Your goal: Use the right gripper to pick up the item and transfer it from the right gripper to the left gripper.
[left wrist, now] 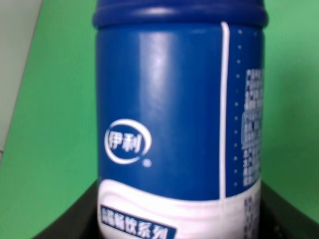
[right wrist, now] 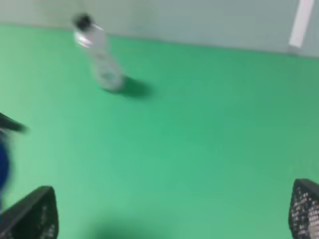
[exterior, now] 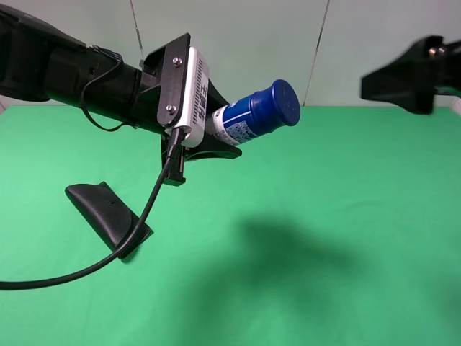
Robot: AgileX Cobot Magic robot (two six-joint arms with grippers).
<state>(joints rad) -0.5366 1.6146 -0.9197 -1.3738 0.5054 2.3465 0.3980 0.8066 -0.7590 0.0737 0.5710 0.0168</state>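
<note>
Left gripper (exterior: 220, 137) is clamped on the blue-capped can (exterior: 258, 113), held tilted in the air above the green table (exterior: 346, 187), left of centre. Right gripper (right wrist: 168, 211): fingers spread apart, empty, far right, well apart from the can.

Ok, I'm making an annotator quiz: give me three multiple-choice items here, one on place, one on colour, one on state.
1. The blue-capped, blue-and-white cylindrical can is A) in the white-plated black left claw; B) in the tapered-fingered black right claw; C) lying down.
2. The small translucent bottle has a cap that is A) red; B) black; C) blue.
3. The right claw is A) shut on the can; B) shut on nothing; C) open.
Answers: 1 A, the can juts from that claw in mid-air; 2 B, the right wrist view shows it dark; 3 C, its fingers stand far apart.
</note>
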